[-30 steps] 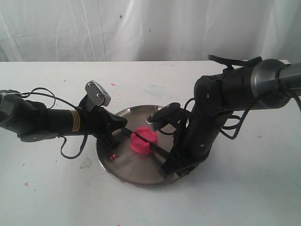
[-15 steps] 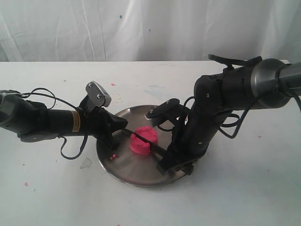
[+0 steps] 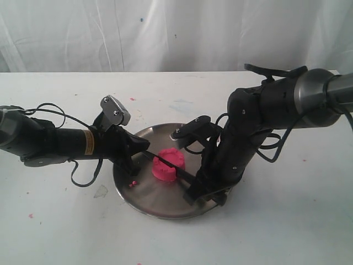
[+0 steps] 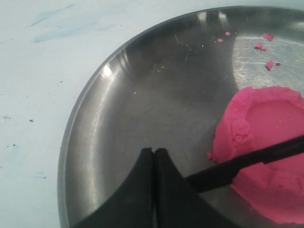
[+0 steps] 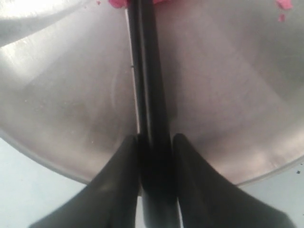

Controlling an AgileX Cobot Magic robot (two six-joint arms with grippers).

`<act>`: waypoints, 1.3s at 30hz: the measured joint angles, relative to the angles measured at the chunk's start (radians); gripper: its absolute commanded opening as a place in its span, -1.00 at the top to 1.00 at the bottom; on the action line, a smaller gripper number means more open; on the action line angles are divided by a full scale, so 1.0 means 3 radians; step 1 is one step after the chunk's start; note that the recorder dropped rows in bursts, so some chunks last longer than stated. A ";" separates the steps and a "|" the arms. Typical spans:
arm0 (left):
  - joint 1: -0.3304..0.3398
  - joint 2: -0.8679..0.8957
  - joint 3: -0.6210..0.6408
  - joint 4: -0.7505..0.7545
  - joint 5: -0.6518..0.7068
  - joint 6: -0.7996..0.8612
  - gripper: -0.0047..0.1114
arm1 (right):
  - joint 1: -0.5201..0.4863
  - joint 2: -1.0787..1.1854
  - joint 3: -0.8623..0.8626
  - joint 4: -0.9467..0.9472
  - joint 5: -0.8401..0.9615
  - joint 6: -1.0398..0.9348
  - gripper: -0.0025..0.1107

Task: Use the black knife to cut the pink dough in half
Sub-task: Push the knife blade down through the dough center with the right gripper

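In the exterior view we see a white surface (image 3: 66,221) carrying a round steel plate (image 3: 149,201), and the pink dough (image 3: 168,164) sits near the middle of that plate as one squat round piece. The black knife (image 3: 186,175) lies across the top of the dough, running from the left gripper (image 3: 138,150) on one side to the right gripper (image 3: 199,193) on the other. Our left arm reaches in low from the left, its tip over the plate's left rim beside the dough. Our right arm bends down from the right, with its tip over the plate's near right edge. A few pink crumbs (image 3: 133,183) lie on the plate to the left of the dough.

In the left wrist view the left gripper (image 4: 154,156) has its fingers (image 4: 142,190) pressed together with nothing between them. The knife (image 4: 247,160) passes just beside them and crosses the dough (image 4: 266,142), its blade pressed into the dough's top. More crumbs (image 4: 266,50) lie scattered on the plate (image 4: 123,95) beyond the dough.

In the right wrist view the right gripper (image 5: 154,142) has its fingers (image 5: 118,185) clamped on the knife (image 5: 145,71), one on each side of the handle. The knife runs straight away over the plate (image 5: 61,95) to a sliver of dough (image 5: 116,3) at the picture's edge.
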 measured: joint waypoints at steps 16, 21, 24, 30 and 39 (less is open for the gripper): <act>0.0000 0.0000 0.0000 0.0013 0.0013 0.0000 0.92 | 0.0000 0.0031 0.0000 0.0007 0.0006 0.0000 0.96; 0.0000 -0.0012 0.0000 0.0029 0.0057 -0.0007 0.92 | 0.0000 0.0056 -0.0008 0.0014 0.0006 0.0000 0.96; 0.0000 -0.0012 0.0000 0.0034 0.0065 -0.0007 0.92 | 0.0000 0.0061 -0.0008 0.0020 0.0006 -0.0007 0.96; 0.0000 -0.0019 -0.0013 0.0075 0.0078 -0.0070 0.92 | 0.0000 0.0068 -0.0009 0.0035 -0.0002 -0.0007 0.96; 0.0000 -0.0013 -0.0013 0.0102 -0.0040 -0.0084 0.92 | 0.0000 0.0075 -0.0022 0.0054 0.0006 -0.0014 0.96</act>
